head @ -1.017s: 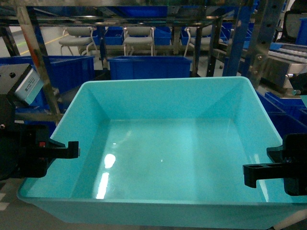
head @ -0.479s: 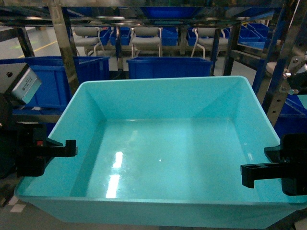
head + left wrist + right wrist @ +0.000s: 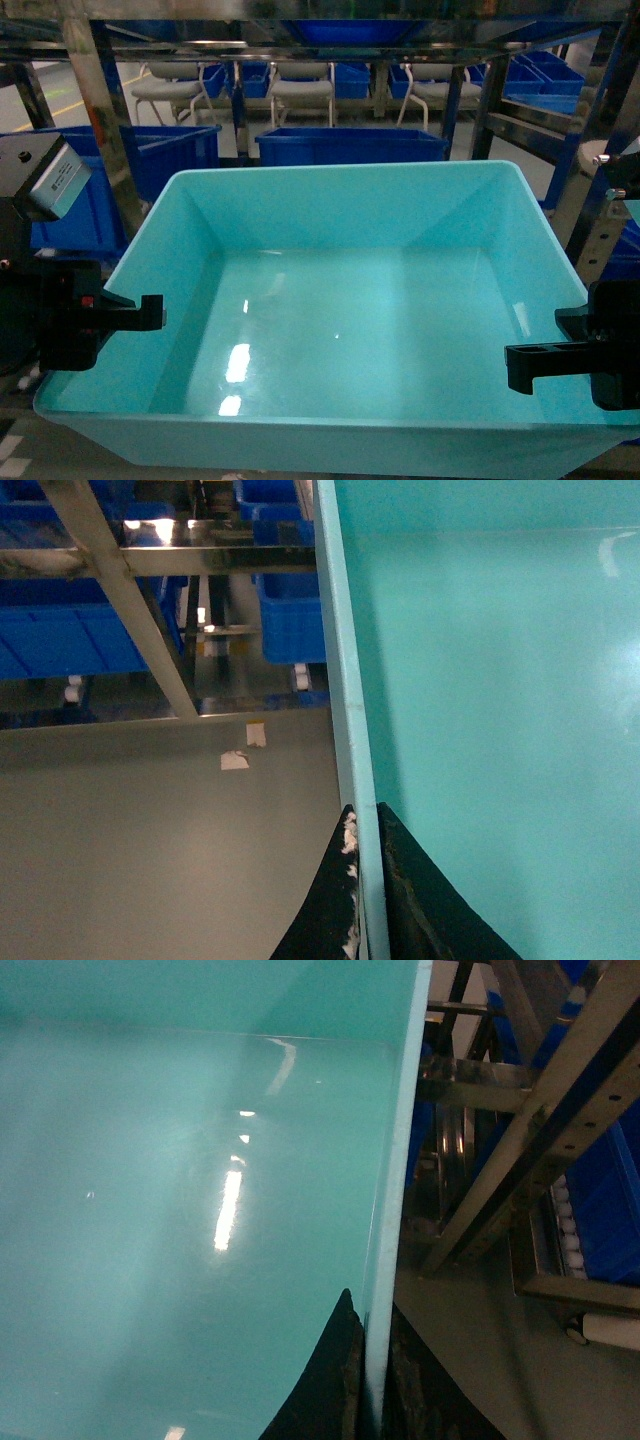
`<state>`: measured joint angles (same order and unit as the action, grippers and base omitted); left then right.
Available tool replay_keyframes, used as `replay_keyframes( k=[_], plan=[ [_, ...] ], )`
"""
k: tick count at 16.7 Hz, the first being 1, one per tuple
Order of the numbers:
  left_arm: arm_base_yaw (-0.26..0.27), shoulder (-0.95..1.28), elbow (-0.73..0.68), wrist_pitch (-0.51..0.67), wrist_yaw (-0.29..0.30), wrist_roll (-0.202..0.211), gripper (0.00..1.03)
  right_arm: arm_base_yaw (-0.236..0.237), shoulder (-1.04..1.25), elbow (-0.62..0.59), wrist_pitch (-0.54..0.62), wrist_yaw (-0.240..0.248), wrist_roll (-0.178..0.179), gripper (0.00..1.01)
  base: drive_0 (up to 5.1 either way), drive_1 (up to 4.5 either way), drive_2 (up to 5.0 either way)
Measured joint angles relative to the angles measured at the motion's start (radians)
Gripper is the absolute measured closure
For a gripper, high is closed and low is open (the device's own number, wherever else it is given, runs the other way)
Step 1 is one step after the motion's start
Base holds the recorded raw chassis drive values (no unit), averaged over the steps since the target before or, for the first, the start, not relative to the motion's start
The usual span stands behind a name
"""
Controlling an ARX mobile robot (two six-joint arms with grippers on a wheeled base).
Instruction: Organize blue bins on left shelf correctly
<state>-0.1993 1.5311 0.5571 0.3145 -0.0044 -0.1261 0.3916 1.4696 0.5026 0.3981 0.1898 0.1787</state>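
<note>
Your left tool [image 3: 150, 312] was clamped on the left wall of the turquoise tub [image 3: 340, 330]; the left wrist view showed one dark finger [image 3: 330, 900] outside the rim and the other inside it, both pressed against the thin wall. Your right tool [image 3: 520, 365] had the opposite wall the same way, its fingers [image 3: 330, 1380] closed on either side of the right rim. Between the two tools the tub hung level and open side up, nothing in it but glare from the lights on its smooth floor.

Beyond the far wall of the tub stood the left shelf [image 3: 100, 110], its shiny steel posts and beams running across in front of you. Dark blue crates [image 3: 350, 145] sat on its lower tier, one just past the tub's far rim and another further to the left. Out from your right tool, the right wrist view showed a slanted steel rail with a track of small white rollers [image 3: 565, 1220]. Below your left tool lay grey floor [image 3: 130, 850] with scraps of tape [image 3: 235, 760].
</note>
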Motion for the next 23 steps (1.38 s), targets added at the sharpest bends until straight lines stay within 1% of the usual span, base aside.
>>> replay_keyframes(
  k=[2,9,12,15,19,21,23],
  plan=[
    [0.0,0.0,0.0,0.001,0.0,0.0,1.01,0.0,0.0,0.0,0.002,0.0,0.0,0.99,0.0,4.16,-4.2],
    [0.0,0.0,0.0,0.002,0.0,0.0,1.01,0.0,0.001,0.0,0.002,0.0,0.0,0.99,0.0,2.45,-2.5],
    [0.0,0.001,0.0,-0.002,0.0,0.0,1.01,0.0,0.001,0.0,0.0,0.0,0.0,0.99,0.0,0.0,0.0],
    [0.0,0.0,0.0,-0.004,0.0,0.0,1.01,0.0,0.001,0.0,-0.002,0.0,0.0,0.99,-0.1,4.19,-4.4],
    [0.002,0.002,0.0,-0.002,0.002,0.0,1.01,0.0,0.001,0.0,0.0,-0.002,0.0,0.99,0.0,2.13,-2.1],
    [0.002,-0.002,0.0,0.002,-0.001,0.0,1.01,0.0,-0.003,0.0,0.003,-0.001,0.0,0.99,-0.1,4.25,-4.4],
    [0.002,0.003,0.0,0.001,0.0,0.0,1.01,0.0,0.001,0.0,0.003,-0.001,0.0,0.99,0.0,0.0,0.0]
  ],
)
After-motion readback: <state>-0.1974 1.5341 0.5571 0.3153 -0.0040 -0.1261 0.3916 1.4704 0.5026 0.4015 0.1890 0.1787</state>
